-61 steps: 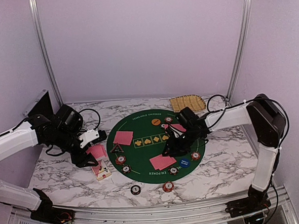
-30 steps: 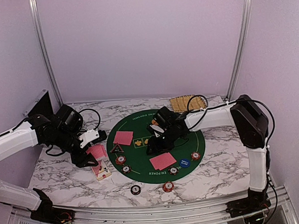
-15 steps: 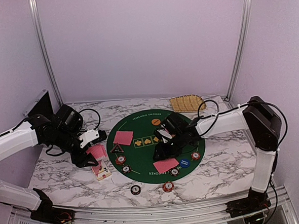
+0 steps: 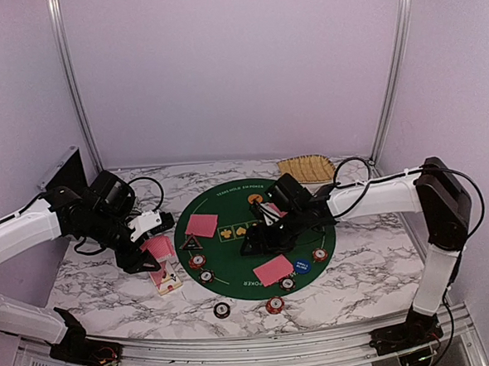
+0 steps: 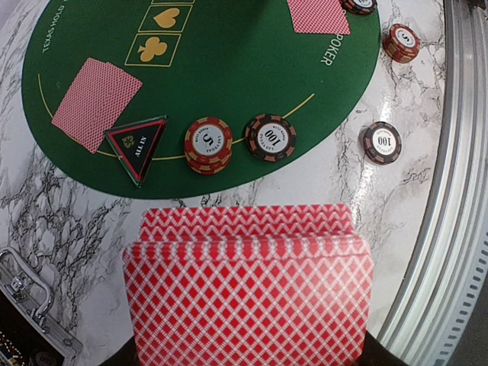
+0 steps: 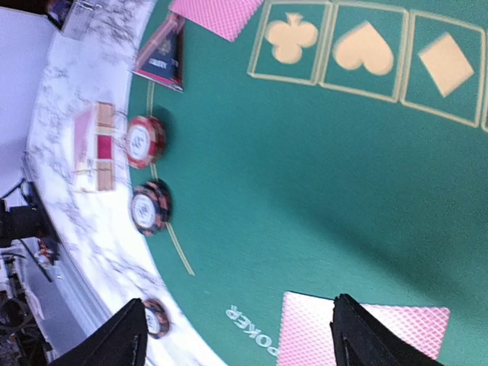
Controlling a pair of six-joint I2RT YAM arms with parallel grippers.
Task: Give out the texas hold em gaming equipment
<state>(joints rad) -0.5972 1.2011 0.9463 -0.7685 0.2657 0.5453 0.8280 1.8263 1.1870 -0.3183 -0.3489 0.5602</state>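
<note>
Holding, left: we saw the left fingers (image 4: 141,254) clamped on a deck (image 5: 248,297) of red-backed cards, raised over the tabletop (image 4: 359,284) just left of the mat (image 4: 232,254).
Right fingers (image 6: 126,339): we found them spread wide with nothing between them, hovering low over the middle of the mat.
Dealt cards: the left card (image 5: 97,104) lay face down on the mat's left side; the near card (image 4: 274,270) lay face down by its near edge, just below the right fingers.
Chips on mat: a red chip (image 5: 207,144) and a dark chip (image 5: 270,137) sat side by side at the near-left rim, next to the all-in triangle (image 5: 139,145).
Chips off mat: an outer dark chip (image 4: 222,310) and an outer red chip (image 4: 274,305) rested on the tabletop past the near edge.
Buttons: the orange button (image 4: 255,199) sat on the far part of the mat; the blue button (image 4: 301,265) lay just right of the near card.
Face-up card (image 4: 166,281): we saw it on the tabletop, near the deck.
</note>
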